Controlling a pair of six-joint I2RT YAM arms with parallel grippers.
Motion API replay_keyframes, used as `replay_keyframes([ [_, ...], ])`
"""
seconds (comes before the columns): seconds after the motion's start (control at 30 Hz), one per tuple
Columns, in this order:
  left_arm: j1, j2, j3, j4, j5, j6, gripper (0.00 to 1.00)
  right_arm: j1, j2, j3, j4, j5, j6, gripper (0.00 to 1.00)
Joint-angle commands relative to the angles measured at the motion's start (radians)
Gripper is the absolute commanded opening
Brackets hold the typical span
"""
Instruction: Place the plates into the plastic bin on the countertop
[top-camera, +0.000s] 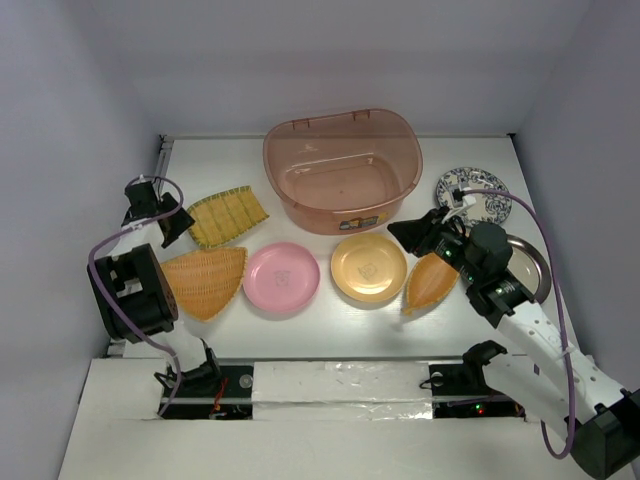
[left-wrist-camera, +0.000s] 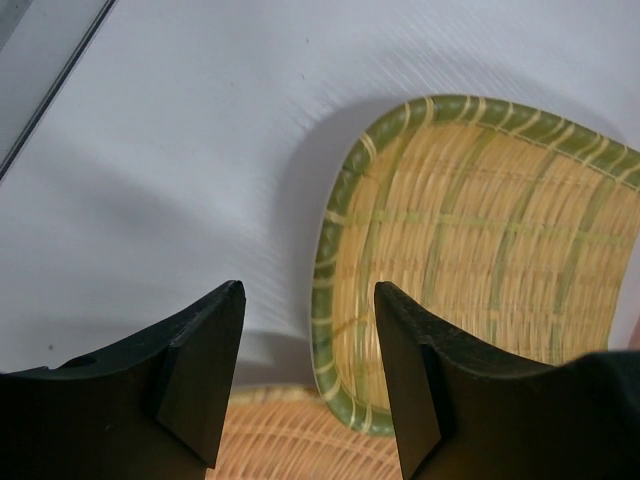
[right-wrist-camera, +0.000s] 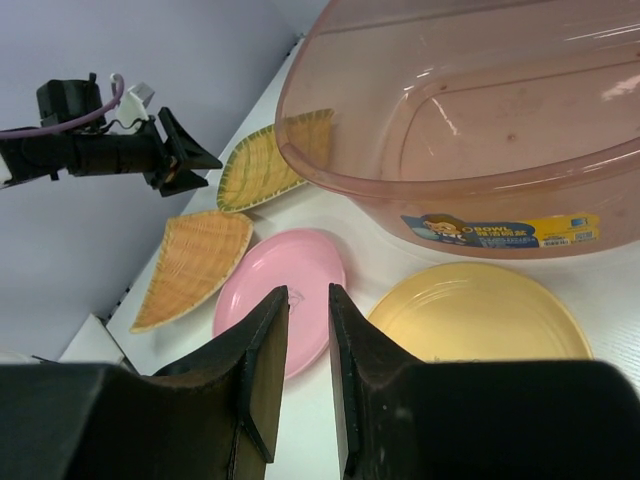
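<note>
**Top external view: left arm nearest the green-rimmed woven plate, both end effectors empty**

Seen from above, the left end effector (top-camera: 182, 226) sat at the left edge of the green-rimmed woven plate (top-camera: 228, 215), well ahead of anything the right arm could reach on that side. The plate lay flat on the table (top-camera: 470, 310). Its long axis ran roughly across the table, from the end effector toward the bin (top-camera: 340, 175). The plate's far corner sat just beside the bin's near-left wall.

In the left wrist view the two fingers (left-wrist-camera: 200, 370) stood apart with nothing between them. The plate's rounded corner (left-wrist-camera: 345, 300) was a little ahead and to the right of the gap, not inside it. My reading is that a grasp there would need the end effector to shift right and down onto that rim. The carry to the bin would then run on in the same direction.

The right end effector (top-camera: 398, 232) hung above the table near the bin's front right corner, between the yellow plate (top-camera: 369, 267) and the small leaf-shaped plate (top-camera: 432, 280). In its wrist view the fingers (right-wrist-camera: 262, 360) were only narrowly parted and held nothing. The pink plate (right-wrist-camera: 280, 290) lay beyond them, with the yellow plate to their right.

No plate was in the bin. The pink and yellow plates, the fan-shaped woven plate (top-camera: 205, 280) and the floral plate (top-camera: 472, 195) all lay on the table around it.
</note>
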Motion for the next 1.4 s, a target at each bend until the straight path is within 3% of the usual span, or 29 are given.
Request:
replay_keyframes([
  [0.0, 0.012, 0.068, 0.062, 0.015, 0.026, 0.036, 0.52, 0.010, -0.004, -0.005, 0.071, -0.007, -0.014, 0.29],
  [0.57, 0.012, 0.257, 0.144, 0.080, 0.184, 0.051, 0.45, 0.010, 0.037, -0.011, 0.096, -0.022, -0.015, 0.29],
  [0.67, 0.012, 0.277, 0.137, 0.105, 0.185, 0.036, 0.36, 0.010, 0.040, -0.009, 0.099, -0.019, -0.015, 0.29],
  [0.7, 0.012, 0.278, 0.134, 0.110, 0.187, 0.030, 0.26, 0.010, 0.039, -0.009, 0.099, -0.019, -0.015, 0.29],
  [0.77, 0.012, 0.275, 0.129, 0.115, 0.187, 0.019, 0.19, 0.010, 0.036, -0.011, 0.102, -0.015, -0.012, 0.29],
  [0.8, 0.012, 0.268, 0.128, 0.116, 0.187, 0.016, 0.11, 0.010, 0.034, -0.011, 0.099, -0.013, -0.014, 0.29],
  [0.9, 0.021, 0.238, 0.117, 0.127, 0.184, -0.001, 0.00, 0.010, 0.025, -0.012, 0.093, -0.009, -0.015, 0.29],
  [1.07, 0.054, 0.151, 0.098, 0.174, 0.214, -0.062, 0.00, 0.010, 0.028, -0.009, 0.091, -0.010, -0.019, 0.29],
  [1.37, 0.085, -0.156, 0.088, 0.240, 0.222, -0.219, 0.00, 0.010, 0.011, -0.008, 0.077, 0.021, -0.019, 0.29],
])
